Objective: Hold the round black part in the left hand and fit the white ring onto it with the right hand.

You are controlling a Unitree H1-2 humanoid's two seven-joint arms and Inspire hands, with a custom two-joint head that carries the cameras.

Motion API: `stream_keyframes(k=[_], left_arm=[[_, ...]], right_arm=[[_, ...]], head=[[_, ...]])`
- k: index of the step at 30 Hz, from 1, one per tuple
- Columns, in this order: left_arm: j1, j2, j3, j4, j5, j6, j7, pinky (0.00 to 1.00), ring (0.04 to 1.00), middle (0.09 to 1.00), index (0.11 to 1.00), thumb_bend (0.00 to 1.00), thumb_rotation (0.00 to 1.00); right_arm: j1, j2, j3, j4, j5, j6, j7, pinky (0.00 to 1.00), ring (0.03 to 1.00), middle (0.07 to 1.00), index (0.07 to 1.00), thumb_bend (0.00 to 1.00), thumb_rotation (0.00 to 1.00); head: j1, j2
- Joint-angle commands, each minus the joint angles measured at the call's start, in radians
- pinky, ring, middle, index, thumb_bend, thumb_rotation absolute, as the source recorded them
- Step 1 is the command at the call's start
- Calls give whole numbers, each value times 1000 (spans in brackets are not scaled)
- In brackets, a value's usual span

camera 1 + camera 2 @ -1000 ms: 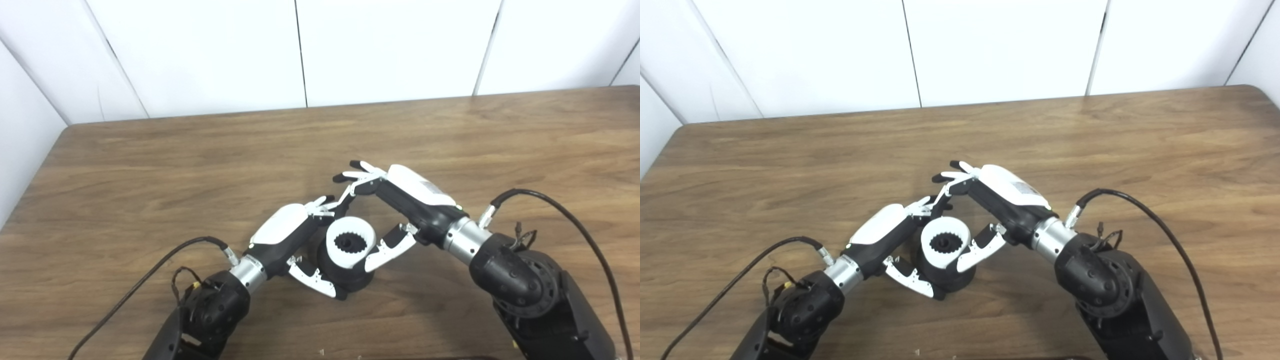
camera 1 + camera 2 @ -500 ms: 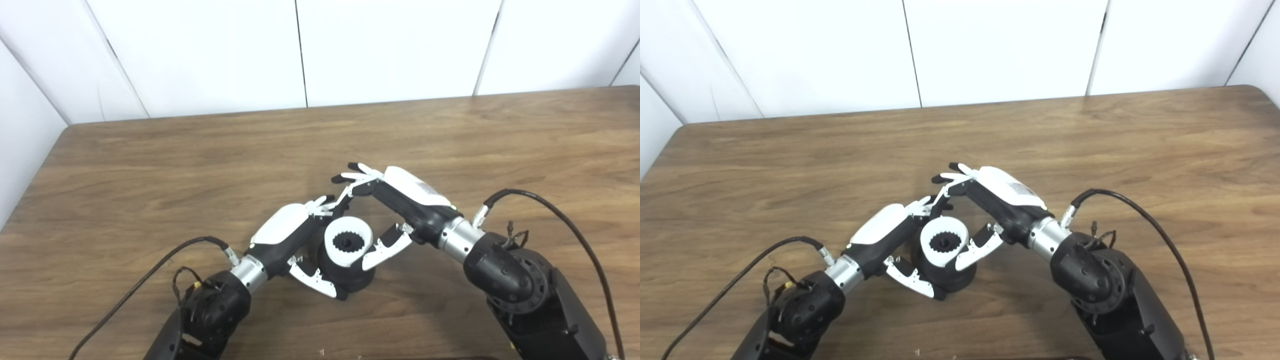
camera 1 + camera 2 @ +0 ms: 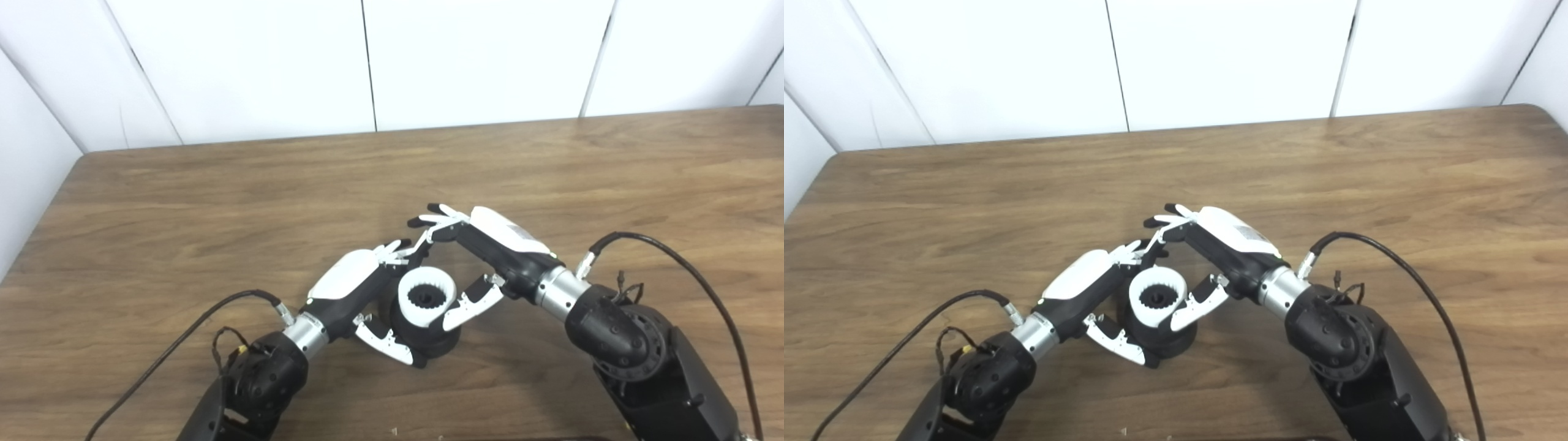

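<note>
The round black part (image 3: 438, 340) stands on the wooden table (image 3: 184, 202) with the white toothed ring (image 3: 409, 304) over it, not yet fully seated. My left hand (image 3: 355, 282) is shut on the black part from the left, fingers behind it and thumb in front at its base. My right hand (image 3: 490, 245) is on the right of the ring. Its thumb (image 3: 468, 303) rests against the ring's right side. Its fingers (image 3: 432, 222) are stretched out apart, above and behind the ring, but one is bent down behind it and holds it against the thumb.
Black cables run from both wrists across the table, on the left (image 3: 202, 318) and on the right (image 3: 686, 257). A white panelled wall (image 3: 367, 61) stands behind the table's far edge. Bare wood lies all around the hands.
My right arm has shifted a little to the left and down, bringing the hand and the ring slightly lower over the black part. The left hand and black part have stayed in place.
</note>
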Motion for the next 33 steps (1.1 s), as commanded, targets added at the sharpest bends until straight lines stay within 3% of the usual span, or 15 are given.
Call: stream_keyframes(k=[1, 33], left_arm=[[-24, 2, 2, -18, 24, -4, 12, 1000, 1000, 926, 624, 896, 237], [-25, 5, 9, -34, 28, 8, -2, 1000, 1000, 925, 622, 882, 256]], right_arm=[[-35, 4, -9, -14, 2, -34, -12, 1000, 1000, 898, 490, 525, 147], [11, -9, 10, 25, -25, -62, -10, 1000, 1000, 905, 491, 525, 148]], head=[[-1, 0], [1, 11]])
